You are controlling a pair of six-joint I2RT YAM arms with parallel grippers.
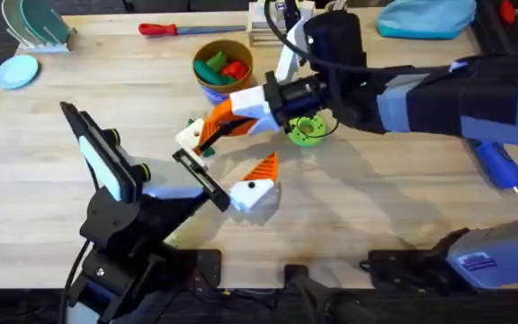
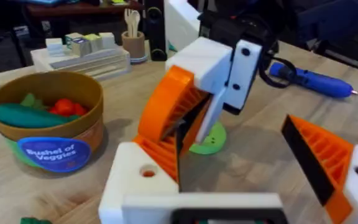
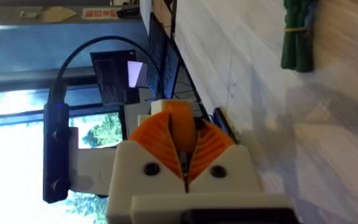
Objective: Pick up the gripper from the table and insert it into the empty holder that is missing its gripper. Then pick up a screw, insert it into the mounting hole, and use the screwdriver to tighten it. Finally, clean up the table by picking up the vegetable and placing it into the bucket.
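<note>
My right gripper [image 1: 234,112] reaches across the table [image 1: 376,207] and is shut on the orange gripper [image 1: 210,131], pressing it against the white holder [image 1: 187,137]. The holder [image 2: 135,180] is one finger of my left gripper [image 1: 227,151], which stands wide open. Its other finger carries an orange pad [image 2: 319,155]. In the right wrist view the orange gripper [image 3: 179,121] sits pinched between the ribbed pads [image 3: 157,146]. The dark green vegetable [image 3: 297,34] lies on the wood just under the holder [image 1: 208,151]. The bucket [image 1: 212,90] stands behind, toy food inside. The blue screwdriver [image 1: 497,164] lies far right. The screw is out of view.
A green disc with holes [image 1: 308,130] lies under the right wrist. At the back edge are a red-handled tool [image 1: 165,29], a blue cloth [image 1: 425,18] and a dish rack [image 1: 34,25]. A blue plate [image 1: 16,70] sits at the far left.
</note>
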